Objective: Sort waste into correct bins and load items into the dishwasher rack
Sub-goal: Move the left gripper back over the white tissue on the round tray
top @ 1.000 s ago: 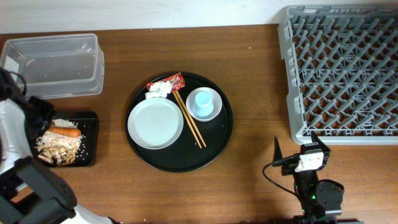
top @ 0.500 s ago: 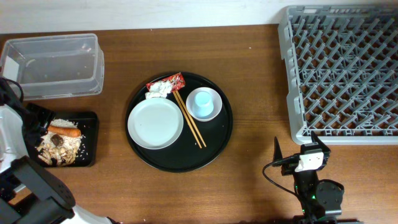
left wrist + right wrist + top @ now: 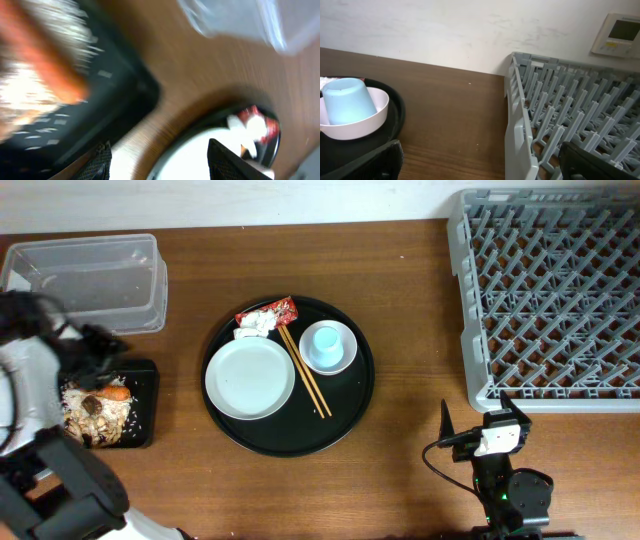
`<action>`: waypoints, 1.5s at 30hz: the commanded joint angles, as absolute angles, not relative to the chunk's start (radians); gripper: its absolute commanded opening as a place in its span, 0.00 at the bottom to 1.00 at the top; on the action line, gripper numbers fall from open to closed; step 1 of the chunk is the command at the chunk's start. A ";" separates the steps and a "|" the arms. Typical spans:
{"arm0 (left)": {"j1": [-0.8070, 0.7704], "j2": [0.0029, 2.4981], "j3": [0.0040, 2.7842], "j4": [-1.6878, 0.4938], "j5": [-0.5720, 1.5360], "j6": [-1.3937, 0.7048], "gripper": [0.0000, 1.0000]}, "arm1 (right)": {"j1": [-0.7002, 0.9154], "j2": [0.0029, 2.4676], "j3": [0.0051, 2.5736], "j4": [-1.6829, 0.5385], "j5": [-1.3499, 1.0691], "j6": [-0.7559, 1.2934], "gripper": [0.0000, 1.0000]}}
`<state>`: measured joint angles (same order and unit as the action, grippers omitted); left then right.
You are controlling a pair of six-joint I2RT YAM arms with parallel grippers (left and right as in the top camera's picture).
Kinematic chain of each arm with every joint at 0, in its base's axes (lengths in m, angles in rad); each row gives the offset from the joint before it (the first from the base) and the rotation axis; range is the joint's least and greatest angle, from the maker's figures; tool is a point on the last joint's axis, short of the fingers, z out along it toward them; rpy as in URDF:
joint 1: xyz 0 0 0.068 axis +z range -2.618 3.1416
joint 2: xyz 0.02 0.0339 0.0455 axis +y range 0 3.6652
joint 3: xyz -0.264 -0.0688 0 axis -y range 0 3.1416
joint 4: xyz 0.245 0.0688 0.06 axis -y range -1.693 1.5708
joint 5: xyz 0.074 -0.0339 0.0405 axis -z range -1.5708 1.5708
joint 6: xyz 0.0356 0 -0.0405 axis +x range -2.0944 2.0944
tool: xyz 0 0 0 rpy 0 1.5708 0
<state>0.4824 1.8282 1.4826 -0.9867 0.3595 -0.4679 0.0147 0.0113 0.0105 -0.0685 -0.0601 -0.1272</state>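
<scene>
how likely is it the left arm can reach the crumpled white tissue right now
Probably yes: the left gripper is open, only bare table separates it from the crumpled white tissue, which lies uncovered.

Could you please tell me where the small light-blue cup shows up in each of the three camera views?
Overhead: the small light-blue cup stands near the middle, on the right part of the large round black tray.
Left wrist: not in it; the picture is blurred.
Right wrist: the cup is at the far left, mid-height.
Shared landmark: the tray's black rim shows in all three.
</scene>
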 commanded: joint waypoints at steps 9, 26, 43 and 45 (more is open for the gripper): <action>0.009 1.871 1.473 -0.625 0.071 -0.387 0.78 | 0.011 0.006 0.006 -0.075 -0.051 -0.123 0.98; -0.133 2.089 1.473 -0.506 0.048 -0.387 0.78 | 0.011 0.006 0.006 -0.075 -0.051 -0.123 0.98; -0.141 2.086 1.523 -0.582 0.047 -0.387 0.30 | 0.011 0.006 0.006 -0.075 -0.051 -0.123 0.98; -0.141 2.086 1.536 -0.592 0.047 -0.387 0.22 | 0.011 0.006 0.006 -0.075 -0.051 -0.123 0.98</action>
